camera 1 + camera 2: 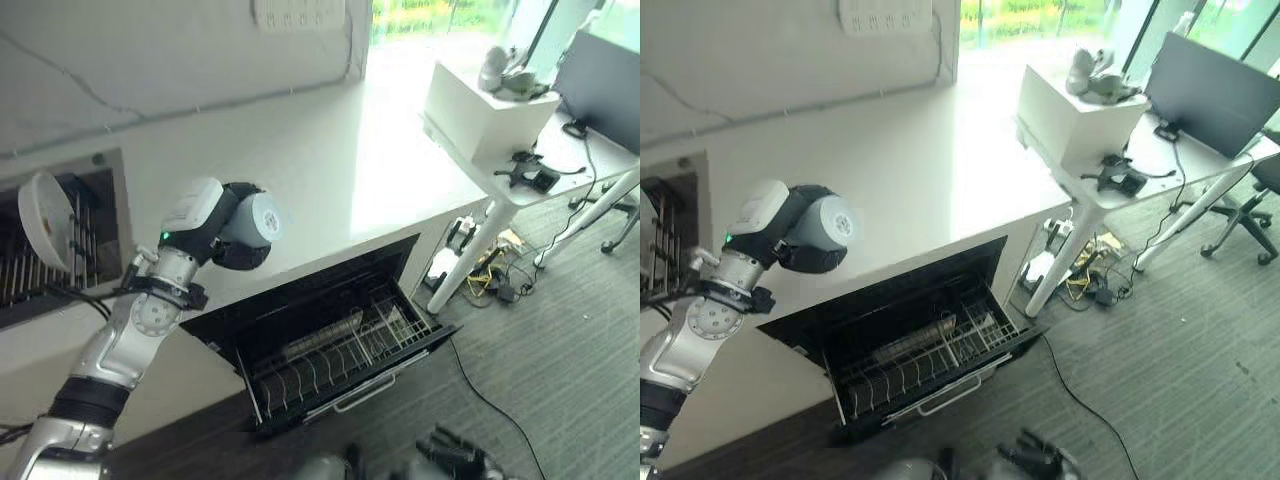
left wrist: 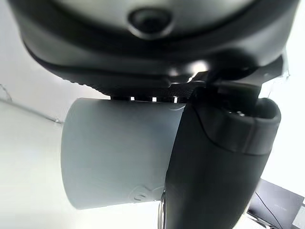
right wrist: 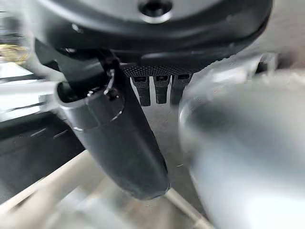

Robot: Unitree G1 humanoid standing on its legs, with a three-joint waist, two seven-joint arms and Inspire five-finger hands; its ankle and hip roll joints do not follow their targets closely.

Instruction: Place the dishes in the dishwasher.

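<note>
My left hand [image 1: 238, 252] is raised over the white counter's front edge and is shut on a pale grey-blue cup [image 1: 262, 218], held on its side. In the left wrist view the thumb [image 2: 214, 167] lies across the cup [image 2: 119, 152]. Below the counter the dishwasher stands open, its wire rack [image 1: 340, 350] pulled out and bare apart from its tines. A white bowl [image 1: 45, 222] stands on edge in a dark dish rack [image 1: 30, 280] at the far left. My right hand [image 1: 455, 455] hangs low near the carpet, fingers relaxed, holding nothing.
The white counter [image 1: 330, 160] runs behind the cup. To the right stands a white desk with a white box [image 1: 485, 100], a monitor [image 1: 1220, 90] and an office chair [image 1: 1250, 215]. Cables and a power strip [image 1: 490, 280] lie under the desk.
</note>
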